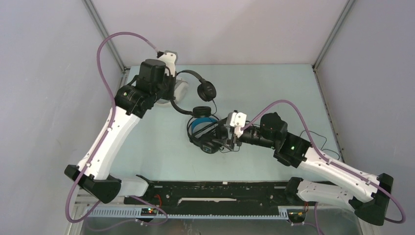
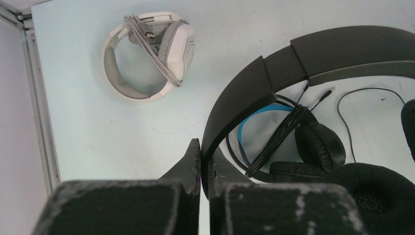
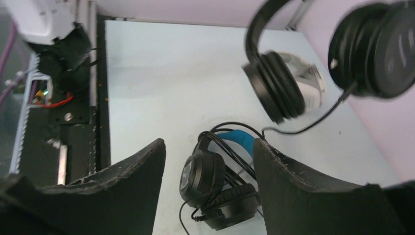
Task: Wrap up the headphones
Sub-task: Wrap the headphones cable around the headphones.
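The pale blue bench carries two sets that appear wrapped. The white-grey headphones lie near the far left corner, with the grey cable wound across one cup. The black headphones with blue lining lie mid-bench, cable bundled round the band. The slim all-black headphones are raised clear. The left tool is clamped on their headband, probably so the thin loose cable hangs free for winding. The right tool is spread wide above the blue-lined set, gripping nothing.

Right tool, jaws apart, over blue-lined headphones.
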Tool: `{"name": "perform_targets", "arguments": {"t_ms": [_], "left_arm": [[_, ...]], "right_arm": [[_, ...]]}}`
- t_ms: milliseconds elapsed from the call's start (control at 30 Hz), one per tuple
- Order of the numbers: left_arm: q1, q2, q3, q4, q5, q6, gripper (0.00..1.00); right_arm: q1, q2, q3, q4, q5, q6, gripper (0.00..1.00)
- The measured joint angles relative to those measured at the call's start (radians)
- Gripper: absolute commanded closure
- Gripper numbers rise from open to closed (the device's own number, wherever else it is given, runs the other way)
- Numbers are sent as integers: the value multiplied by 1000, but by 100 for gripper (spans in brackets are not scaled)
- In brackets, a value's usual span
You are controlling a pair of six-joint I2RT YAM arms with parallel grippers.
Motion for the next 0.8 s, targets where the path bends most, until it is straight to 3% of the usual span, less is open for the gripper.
{"name": "perform_targets", "arguments": {"t_ms": [267,800], "left_arm": [[8,16,93,-38,53,-30,100],[17,16,133,-32,215,-116,100]], "right_arm": [[-47,-4,-169,222,184,196,30],[-89,92,-370,586,230,369,37]]}}
